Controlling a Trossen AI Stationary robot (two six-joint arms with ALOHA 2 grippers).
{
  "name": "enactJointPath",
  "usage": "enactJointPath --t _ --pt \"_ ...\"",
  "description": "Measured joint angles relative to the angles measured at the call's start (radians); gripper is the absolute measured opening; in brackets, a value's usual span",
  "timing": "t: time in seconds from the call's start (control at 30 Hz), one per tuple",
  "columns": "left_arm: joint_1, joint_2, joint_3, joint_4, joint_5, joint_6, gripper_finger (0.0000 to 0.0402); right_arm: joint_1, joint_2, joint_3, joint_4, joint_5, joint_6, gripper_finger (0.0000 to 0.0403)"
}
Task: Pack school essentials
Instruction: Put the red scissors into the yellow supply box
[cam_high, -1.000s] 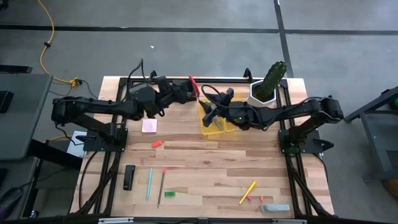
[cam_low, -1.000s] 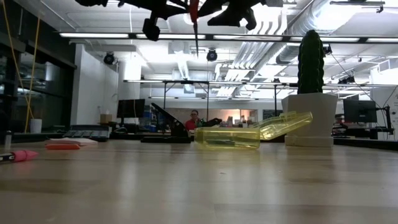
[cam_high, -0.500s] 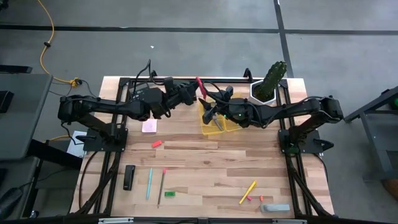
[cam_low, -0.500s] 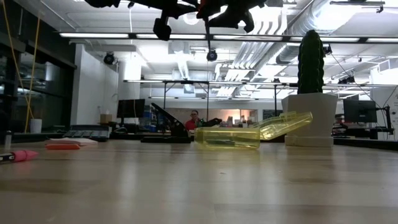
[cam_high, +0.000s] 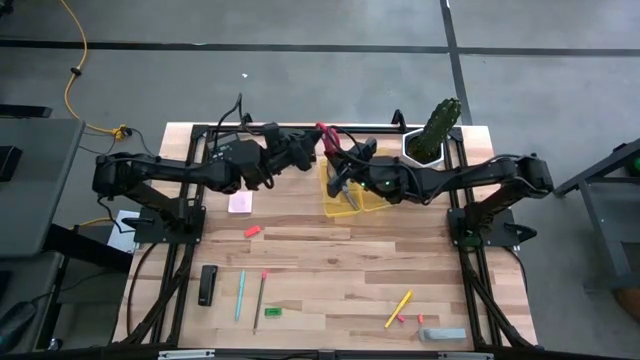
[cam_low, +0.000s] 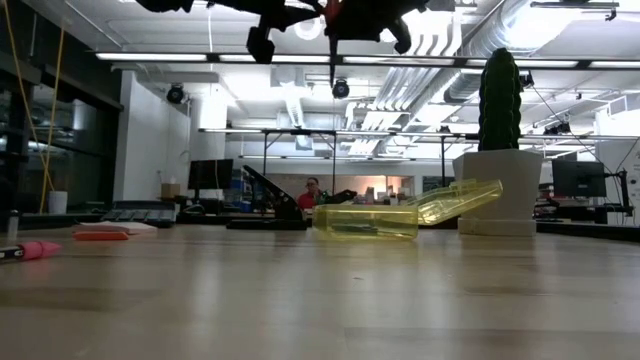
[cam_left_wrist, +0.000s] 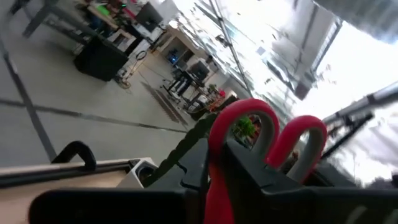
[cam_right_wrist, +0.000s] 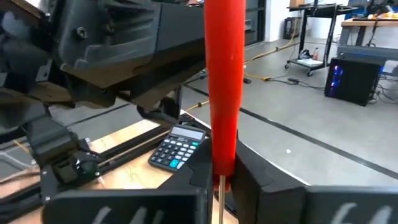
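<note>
Red-handled scissors (cam_high: 322, 132) hang blades down (cam_low: 332, 55) high over the far middle of the table, above the open yellow pencil case (cam_high: 350, 198). My left gripper (cam_high: 311, 148) reaches them from the left and my right gripper (cam_high: 338, 162) from the right, both shut on them. A pale pink pad (cam_high: 240, 203), a red bit (cam_high: 253, 231), teal (cam_high: 240, 295), brown (cam_high: 260, 298) and yellow (cam_high: 398, 308) pencils and a green eraser (cam_high: 272, 313) lie flat on the table. My left gripper pinches the red handle just below its two finger loops (cam_left_wrist: 215, 177) between its two fingers, coming level from the table's left. The loops (cam_left_wrist: 244, 121) stand out past the fingers. The scissors are clear of the table. My right gripper pinches the lower end of the red handle (cam_right_wrist: 222, 167), where the metal blade (cam_right_wrist: 221, 205) comes out, between its two fingers. It comes about level from the table's right, fingers across the scissors. The handle stands upright above the fingers and the blade hangs below.
A potted cactus (cam_high: 432, 132) stands at the far right, beside the case's raised lid (cam_low: 460, 198). A black bar (cam_high: 207, 285) lies near left, a calculator (cam_right_wrist: 177, 149) toward the far edge, and pink bits (cam_high: 402, 318) and a grey piece (cam_high: 440, 334) near right.
My left gripper has carried the scissors a little toward the table's right, up to my right gripper. My right gripper, open a second ago, has shut on the scissors' handle. The scissors stay upright, blades down.
</note>
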Motion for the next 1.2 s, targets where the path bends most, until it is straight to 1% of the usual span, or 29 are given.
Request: enactJointPath --t 0.13,0.2,0.33,0.4,0.47,0.53,0.63,0.7,0.77,0.83,0.9,0.97,1.03,1.1,1.2 --pt "0.024 -0.032 0.000 -0.034 0.085 0.103 0.0062 -0.001 -0.060 0.000 -0.080 0.002 -0.045 0.0007" --pt "0.040 -0.064 0.000 -0.097 0.105 0.137 0.0072 -0.003 -0.101 0.000 -0.160 0.007 -0.054 0.0009" --pt "0.073 -0.152 0.000 -0.236 0.124 0.188 0.0084 -0.005 -0.189 0.000 -0.335 0.006 -0.006 0.0006" --pt "0.091 -0.199 0.000 -0.297 0.174 0.233 0.0086 -0.005 -0.222 0.000 -0.384 0.004 0.021 0.0005" --pt "0.103 -0.241 0.000 -0.313 0.278 0.311 0.0086 -0.005 -0.244 0.000 -0.431 -0.005 0.022 0.0005" --pt "0.112 -0.279 0.000 -0.316 0.422 0.388 0.0087 -0.005 -0.262 -0.009 -0.460 -0.049 0.009 0.0004" --pt "0.117 -0.326 0.000 -0.319 0.607 0.463 0.0087 -0.005 -0.288 -0.095 -0.439 -0.152 0.034 0.0004" --pt "0.116 -0.355 0.000 -0.326 0.678 0.479 0.0087 -0.004 -0.305 -0.187 -0.397 -0.214 0.093 0.0003" --pt "0.116 -0.384 0.000 -0.354 0.720 0.481 0.0087 -0.004 -0.324 -0.280 -0.302 -0.257 0.150 0.0002" --pt "0.112 -0.413 -0.009 -0.373 0.729 0.488 0.0087 -0.004 -0.337 -0.361 -0.168 -0.272 0.181 0.0002" --pt "0.103 -0.445 -0.048 -0.367 0.721 0.491 0.0087 -0.011 -0.338 -0.422 -0.044 -0.275 0.201 0.0002" --pt "0.097 -0.477 -0.112 -0.324 0.697 0.471 0.0087 -0.034 -0.327 -0.453 0.014 -0.270 0.226 0.0001" --pt "0.091 -0.512 -0.187 -0.265 0.666 0.435 0.0087 -0.062 -0.310 -0.466 0.003 -0.278 0.261 0.0001" --pt "0.084 -0.543 -0.243 -0.230 0.645 0.421 0.0087 -0.096 -0.274 -0.467 -0.001 -0.332 0.283 0.0001" --pt "0.073 -0.571 -0.287 -0.236 0.610 0.410 0.0087 -0.164 -0.201 -0.465 0.032 -0.482 0.363 0.0001"
